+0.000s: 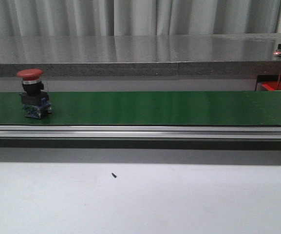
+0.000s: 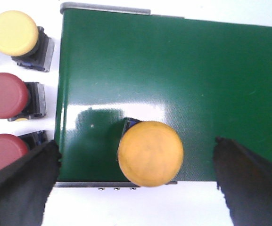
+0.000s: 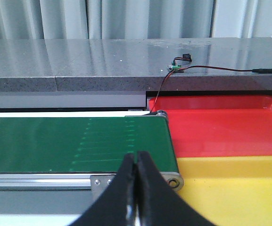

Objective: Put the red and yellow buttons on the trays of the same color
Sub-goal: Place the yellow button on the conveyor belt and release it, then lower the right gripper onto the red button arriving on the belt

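Green belt: one red button stands at its left; rightward the belt surface lies open.

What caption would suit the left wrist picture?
Open left gripper straddling a yellow mushroom-cap push button on the green conveyor belt.

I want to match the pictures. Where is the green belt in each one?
Front view: the green belt runs straight across the middle, with a red button standing on its left part.
Left wrist view: the belt fills most of the picture, with a yellow button on it.
Right wrist view: the belt lies at left and ends beside the red tray.
Shared landmark: the belt's silver metal edge.
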Controlling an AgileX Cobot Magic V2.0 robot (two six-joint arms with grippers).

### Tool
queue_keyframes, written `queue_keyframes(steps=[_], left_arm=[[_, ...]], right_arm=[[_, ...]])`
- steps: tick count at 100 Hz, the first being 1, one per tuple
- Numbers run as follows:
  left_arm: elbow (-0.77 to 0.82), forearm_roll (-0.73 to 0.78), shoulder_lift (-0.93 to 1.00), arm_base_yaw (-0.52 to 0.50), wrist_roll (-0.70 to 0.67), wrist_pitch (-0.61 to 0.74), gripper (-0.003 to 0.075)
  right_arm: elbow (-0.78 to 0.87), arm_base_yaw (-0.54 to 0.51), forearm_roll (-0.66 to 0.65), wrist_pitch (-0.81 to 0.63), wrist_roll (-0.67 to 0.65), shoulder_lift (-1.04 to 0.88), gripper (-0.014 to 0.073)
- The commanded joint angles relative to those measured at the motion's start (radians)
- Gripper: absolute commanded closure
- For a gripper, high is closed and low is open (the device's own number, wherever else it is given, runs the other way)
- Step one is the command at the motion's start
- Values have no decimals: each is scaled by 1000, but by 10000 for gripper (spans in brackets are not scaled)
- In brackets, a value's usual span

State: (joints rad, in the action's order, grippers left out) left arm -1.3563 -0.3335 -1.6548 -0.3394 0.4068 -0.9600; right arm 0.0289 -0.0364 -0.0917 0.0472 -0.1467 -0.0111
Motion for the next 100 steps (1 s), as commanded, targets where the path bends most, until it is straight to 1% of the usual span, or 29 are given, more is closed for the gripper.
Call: queue_keyframes(steps=[1,10,13,15,27,29,34,36,75,94,100], left_arm=[[-32,-43,91,5,12,12,115],[-23,-43,139,5,20,7,231],[-10,-52,163,5,20,9,294],[-4,-59,177,5,20,13,322],[72,-126,271,7,59,40,586],[87,-131,288,10,66,46,613],[120,-134,326,9,74,58,717],[133,-134,342,9,75,60,740],[319,-140,599,9,81,96,740],[400,-178,710,9,81,150,740],[419,-178,743,24,81,173,740]], right_arm=[[-18,1,-3,-80,3,-17,715],[-18,1,-3,-80,3,-17,715],[-18,1,-3,-80,3,-17,715],[-18,1,-3,-80,3,-17,715],[-18,1,-3,-80,3,-17,715],[-18,1,-3,-80,3,-17,715],[-18,1,-3,-80,3,-17,715],[-18,1,-3,-80,3,-17,715],[-18,1,-3,-80,3,-17,715],[-18,1,-3,-80,3,-17,715],[-18,1,-3,-82,3,-17,715]])
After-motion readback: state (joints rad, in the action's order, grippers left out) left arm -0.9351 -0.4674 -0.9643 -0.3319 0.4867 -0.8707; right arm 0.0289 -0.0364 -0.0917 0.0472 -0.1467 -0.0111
